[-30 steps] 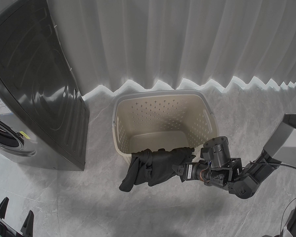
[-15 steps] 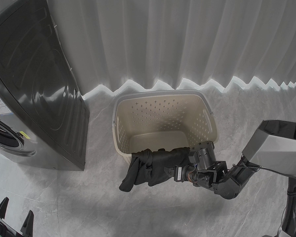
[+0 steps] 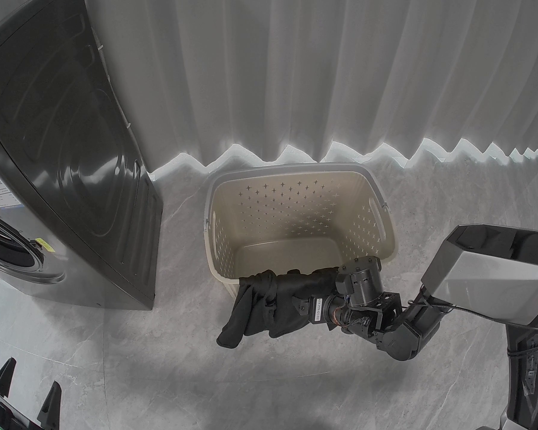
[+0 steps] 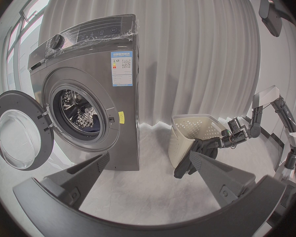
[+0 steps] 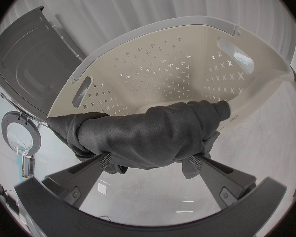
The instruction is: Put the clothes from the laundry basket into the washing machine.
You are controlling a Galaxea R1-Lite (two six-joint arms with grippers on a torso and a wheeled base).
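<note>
The laundry basket (image 3: 287, 168) is cream with star-shaped cut-outs and a grey rim. The garment (image 3: 269, 306) is black with fine pinhole dots. The washing machine (image 4: 128, 132) is dark grey, the curtain (image 3: 311, 61) white, and the floor (image 3: 161, 359) grey-veined marble.

A front-loading washing machine (image 4: 88, 92) stood with its round door (image 4: 19, 129) open in what looked like a home laundry corner. Beside it, a perforated laundry basket (image 3: 293, 204) sat on a grey marbled floor (image 3: 161, 359) before floor-length white curtains (image 3: 317, 61).

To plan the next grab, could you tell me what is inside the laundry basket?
The laundry basket shows bare floor; the dark garment draped over its near rim hides that inner wall.
</note>
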